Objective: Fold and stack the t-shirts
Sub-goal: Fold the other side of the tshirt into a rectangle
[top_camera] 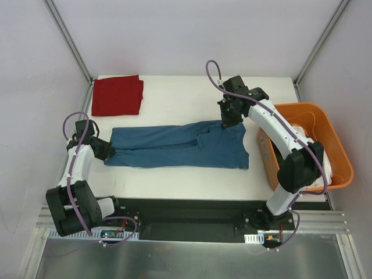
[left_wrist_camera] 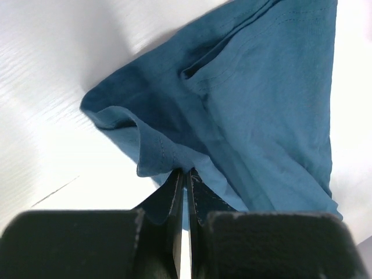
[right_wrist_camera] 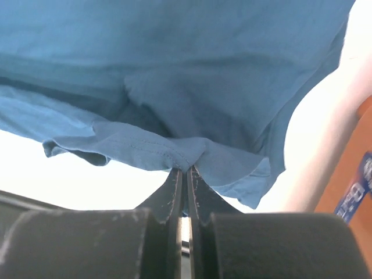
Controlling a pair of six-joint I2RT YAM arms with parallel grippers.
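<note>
From overhead the teal-blue t-shirt (top_camera: 180,145) lies drawn out in a long band across the middle of the white table (top_camera: 186,96), doubled lengthwise, its wider end toward the orange basket (top_camera: 340,157) at the table's right end. The left gripper (top_camera: 108,152) is down at the narrow left tip of the cloth and the right gripper (top_camera: 228,120) is at the far corner of the right end, but from up there the black fingers merge with the fabric and I can't tell how they stand. The wrist cameras settle it. In the left wrist view the two fingers (left_wrist_camera: 174,200) are pressed together with a hemmed corner of the teal cloth pinched between their tips, and the rest of the shirt fans away over the white surface. In the right wrist view the fingers (right_wrist_camera: 173,192) are squeezed the same way on a stitched hem edge, and a slice of the basket wall with a blue label (right_wrist_camera: 356,189) shows at the right border. Only the overhead view shows the deep red t-shirt (top_camera: 118,95), folded into a neat square at the far left corner, well apart from the teal one, and the white cloth (top_camera: 329,170) heaped inside the basket
</note>
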